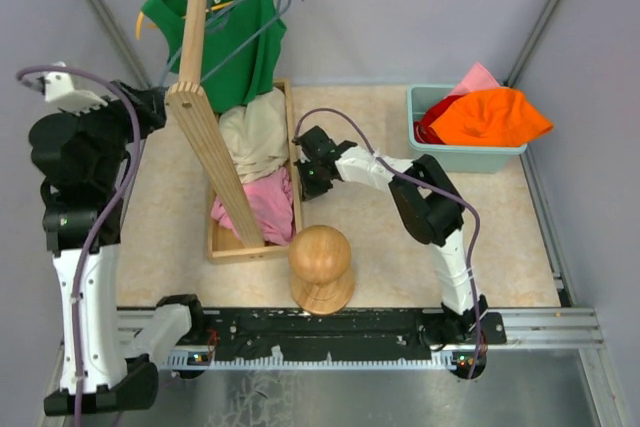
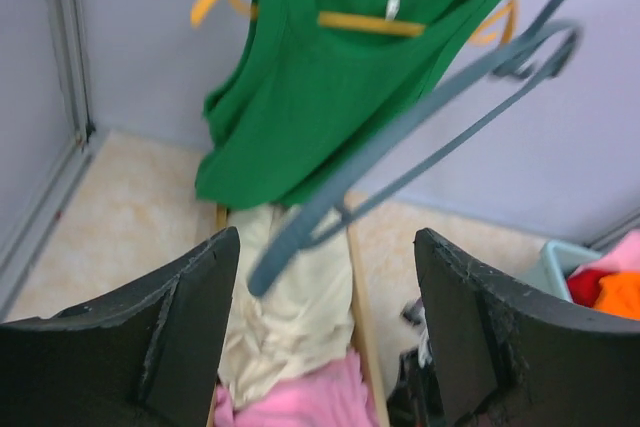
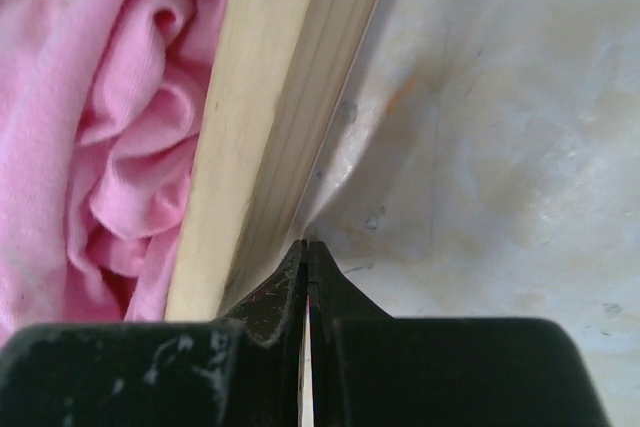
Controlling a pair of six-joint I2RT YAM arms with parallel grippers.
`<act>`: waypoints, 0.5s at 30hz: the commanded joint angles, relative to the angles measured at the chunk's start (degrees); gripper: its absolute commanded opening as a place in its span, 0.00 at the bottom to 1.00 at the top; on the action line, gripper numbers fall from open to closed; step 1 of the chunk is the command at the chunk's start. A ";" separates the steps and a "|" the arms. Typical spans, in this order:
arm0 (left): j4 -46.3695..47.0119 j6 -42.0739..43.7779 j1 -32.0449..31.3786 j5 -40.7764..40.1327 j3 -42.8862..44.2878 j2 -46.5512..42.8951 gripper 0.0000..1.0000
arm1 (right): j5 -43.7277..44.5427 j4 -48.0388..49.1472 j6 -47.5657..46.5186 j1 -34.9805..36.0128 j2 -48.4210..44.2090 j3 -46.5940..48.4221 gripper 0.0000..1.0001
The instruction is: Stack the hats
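An orange hat (image 1: 500, 115) lies on top in a teal bin (image 1: 470, 159) at the back right, with a red hat (image 1: 432, 130) and a pink hat (image 1: 478, 77) under and behind it. The beige hat is not in view. The bin's corner (image 2: 556, 259) and the orange hat (image 2: 622, 295) show at the right edge of the left wrist view. My left gripper (image 1: 150, 110) is raised at the far left, open and empty (image 2: 328, 247). My right gripper (image 1: 308, 175) is shut and empty (image 3: 308, 245), its tips low on the table against the wooden tray's outer right wall (image 3: 260, 127).
A wooden tray (image 1: 297, 162) holds a brimless beige cloth (image 1: 255, 132) and a pink cloth (image 1: 268, 202). A slanted wooden post (image 1: 205, 117) carries hangers and a green tank top (image 1: 235, 32). A round wooden head form (image 1: 321, 265) stands at the front centre.
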 commanded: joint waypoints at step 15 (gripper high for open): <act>18.48 -3.77 -0.07 27.48 33.09 5.12 0.73 | -21.38 1.59 6.74 1.62 8.35 14.02 0.00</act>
